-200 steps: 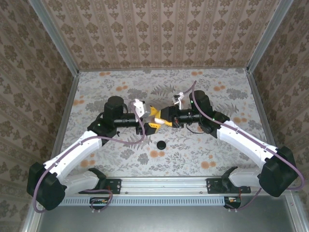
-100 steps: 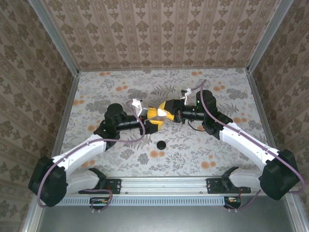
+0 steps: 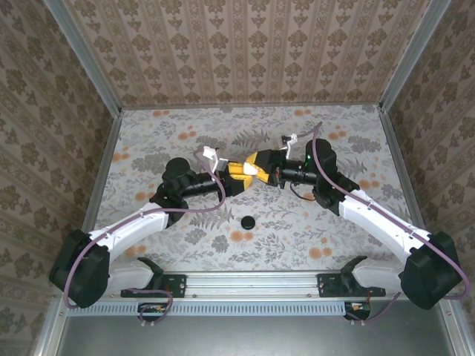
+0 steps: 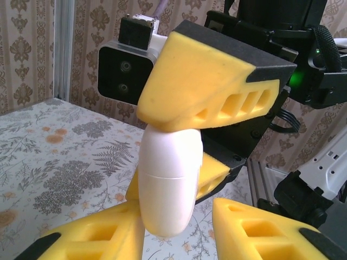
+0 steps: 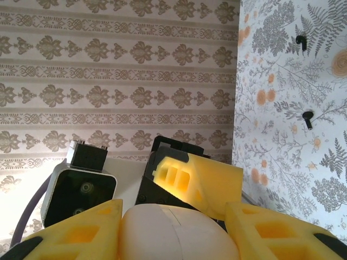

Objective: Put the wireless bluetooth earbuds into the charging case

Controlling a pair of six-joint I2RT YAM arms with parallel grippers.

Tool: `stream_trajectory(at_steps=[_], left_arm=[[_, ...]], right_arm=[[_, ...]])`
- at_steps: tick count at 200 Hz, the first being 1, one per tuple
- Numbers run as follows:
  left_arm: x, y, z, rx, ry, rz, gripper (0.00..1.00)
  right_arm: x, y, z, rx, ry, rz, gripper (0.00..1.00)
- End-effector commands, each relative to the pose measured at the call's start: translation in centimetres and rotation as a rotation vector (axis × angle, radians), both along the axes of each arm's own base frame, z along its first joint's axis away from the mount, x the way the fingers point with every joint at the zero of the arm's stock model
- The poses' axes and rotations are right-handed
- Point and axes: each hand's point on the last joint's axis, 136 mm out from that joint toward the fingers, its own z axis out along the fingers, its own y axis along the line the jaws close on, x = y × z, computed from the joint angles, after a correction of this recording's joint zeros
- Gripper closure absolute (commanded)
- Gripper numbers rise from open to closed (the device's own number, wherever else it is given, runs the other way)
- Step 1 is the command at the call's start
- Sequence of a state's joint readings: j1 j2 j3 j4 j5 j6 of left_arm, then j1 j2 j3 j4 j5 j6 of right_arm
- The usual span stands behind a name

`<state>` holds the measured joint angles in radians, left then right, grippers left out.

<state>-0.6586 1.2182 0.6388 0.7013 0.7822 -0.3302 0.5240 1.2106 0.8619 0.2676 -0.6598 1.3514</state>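
Gripping one charging case (image 4: 168, 179), right claw (image 5: 176, 233); one disc (image 3: 247, 220).

You've got smooth white plastic on the charging case (image 4: 168, 179), with a soft sheen and one fine seam round the body. The left hand (image 4: 176, 238) and right hand (image 5: 173, 225) both carry matt yellow plastic fingers (image 4: 200, 92), faintly grainy, with matt black backing. The counter (image 3: 297, 245) looks like a matt floral printed sheet, the walls (image 3: 245, 52) like patterned paper, the frame rail (image 3: 252, 305) is bare ribbed metal, and the black disc (image 3: 248, 221) is matt.
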Motion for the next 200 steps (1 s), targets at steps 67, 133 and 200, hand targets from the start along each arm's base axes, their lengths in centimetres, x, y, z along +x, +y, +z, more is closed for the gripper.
stream_trajectory(at_steps=[67,133,200], left_arm=[[0.6,0.3,0.8,-0.035,-0.017,0.020,0.39],[0.6,0.3,0.9,-0.034,-0.017,-0.002,0.51],[0.4,0.2,1.0,-0.046,-0.026,-0.017,0.74]], right_arm=[[-0.9,0.5,0.2,0.021,-0.001,0.052,0.69],[-1.2,0.7,0.4,0.023,-0.001,0.071,0.70],[-1.4,1.1,-0.1,0.015,0.008,0.093,0.70]])
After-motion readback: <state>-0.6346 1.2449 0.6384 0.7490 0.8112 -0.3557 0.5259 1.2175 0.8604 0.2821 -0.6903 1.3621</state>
